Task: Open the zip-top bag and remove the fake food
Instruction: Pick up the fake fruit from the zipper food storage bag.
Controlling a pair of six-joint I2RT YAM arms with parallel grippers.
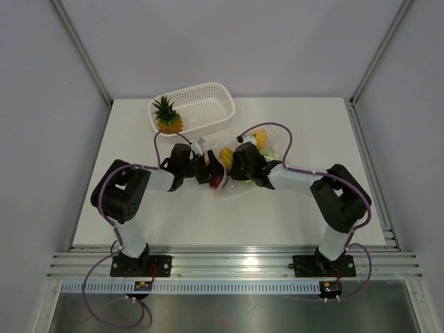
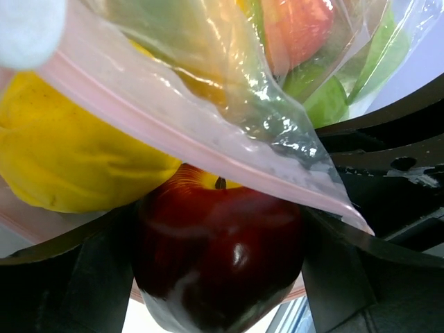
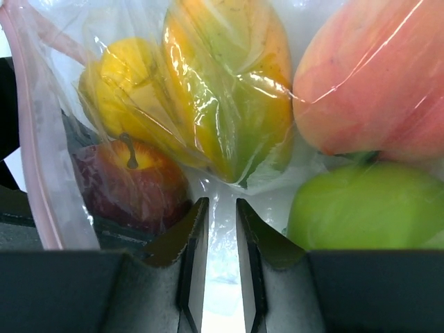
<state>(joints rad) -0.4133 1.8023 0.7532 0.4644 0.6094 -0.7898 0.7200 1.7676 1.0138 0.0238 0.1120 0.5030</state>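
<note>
Two arms rise from the near edge of the tabletop. The left arm and the right arm each fold at a raised elbow and reach low toward the tabletop's middle, where the left gripper and right gripper face each other, almost meeting. The left fingers stand wide on either side of a dark red apple; contact is unclear. The right fingers leave a narrow gap.

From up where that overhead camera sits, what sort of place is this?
Probably a robotics lab test cell: a white table boxed in by plain grey panels, two robot arms bolted to a metal rail, and a plastic pineapple in a basket.
</note>
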